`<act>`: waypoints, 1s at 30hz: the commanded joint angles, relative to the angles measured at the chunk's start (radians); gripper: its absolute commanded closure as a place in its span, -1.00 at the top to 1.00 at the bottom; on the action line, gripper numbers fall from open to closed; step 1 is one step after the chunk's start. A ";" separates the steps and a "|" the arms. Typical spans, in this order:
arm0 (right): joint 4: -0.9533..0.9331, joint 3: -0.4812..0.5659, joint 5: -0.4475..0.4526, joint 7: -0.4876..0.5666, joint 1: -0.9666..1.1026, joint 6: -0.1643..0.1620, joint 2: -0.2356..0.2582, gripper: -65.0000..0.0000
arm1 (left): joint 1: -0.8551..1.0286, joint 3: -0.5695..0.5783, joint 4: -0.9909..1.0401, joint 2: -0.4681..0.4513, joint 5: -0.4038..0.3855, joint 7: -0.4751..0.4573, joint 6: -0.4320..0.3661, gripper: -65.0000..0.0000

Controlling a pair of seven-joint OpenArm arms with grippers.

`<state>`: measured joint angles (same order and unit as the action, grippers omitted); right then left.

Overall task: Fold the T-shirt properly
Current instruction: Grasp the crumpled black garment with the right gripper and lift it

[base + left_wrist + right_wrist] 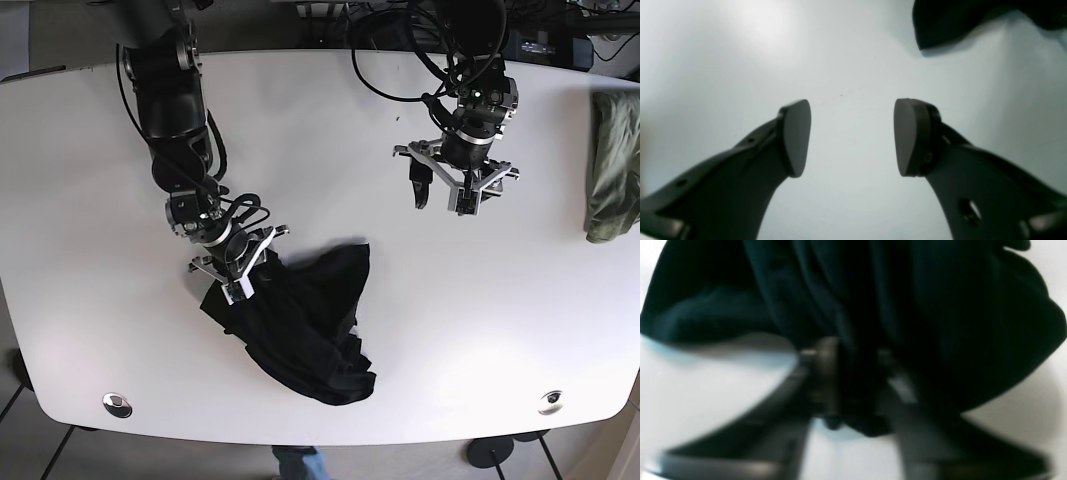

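The right gripper (240,268) is closing on a bunched edge of the black T-shirt (300,325), which lies crumpled on the white table (100,300) toward its front edge; the left gripper (447,197) hangs released over bare tabletop, well apart from the shirt; a green garment (610,165) drapes the table's edge, cut off by the frame; the right wrist view is blurred, its fingertips half buried in dark cloth.

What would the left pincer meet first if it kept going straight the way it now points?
Probably the bare white table: the open left pincer faces it with nothing between. The black T-shirt lies off to one side.
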<state>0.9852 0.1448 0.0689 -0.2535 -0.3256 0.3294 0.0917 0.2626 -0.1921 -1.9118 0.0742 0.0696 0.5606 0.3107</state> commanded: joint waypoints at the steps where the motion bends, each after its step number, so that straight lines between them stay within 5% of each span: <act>1: 0.025 -0.001 0.006 -0.045 0.009 0.006 0.000 -0.92 | -0.010 0.000 -0.016 0.000 -0.007 -0.023 -0.002 0.12; 4: 0.229 -0.003 0.127 -0.114 0.122 0.006 0.010 -0.93 | -0.010 0.001 -0.015 0.000 -0.007 -0.021 -0.002 0.12; 12: 0.792 -0.004 0.421 -0.332 0.480 0.003 0.130 -0.93 | -0.010 0.001 -0.015 -0.006 -0.007 -0.021 0.002 0.12; 21: 0.980 -0.007 0.681 -0.338 0.532 -0.003 0.130 -0.93 | -0.012 0.001 -0.018 -0.006 -0.011 -0.024 0.002 0.13; 26: 0.975 -0.110 0.834 -0.413 0.432 -0.003 0.128 -0.93 | -0.012 0.007 -0.022 -0.004 -0.012 -0.024 0.005 0.13; 30: 0.915 -0.118 0.834 -0.425 0.394 -0.005 0.130 -0.92 | -0.012 0.004 -0.016 -0.007 -0.144 -0.023 0.005 0.13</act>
<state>1.8828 0.0311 0.8875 -0.7074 0.0895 0.3180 0.2153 0.2577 -0.1879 -1.9110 0.0685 -0.0715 0.5606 0.3141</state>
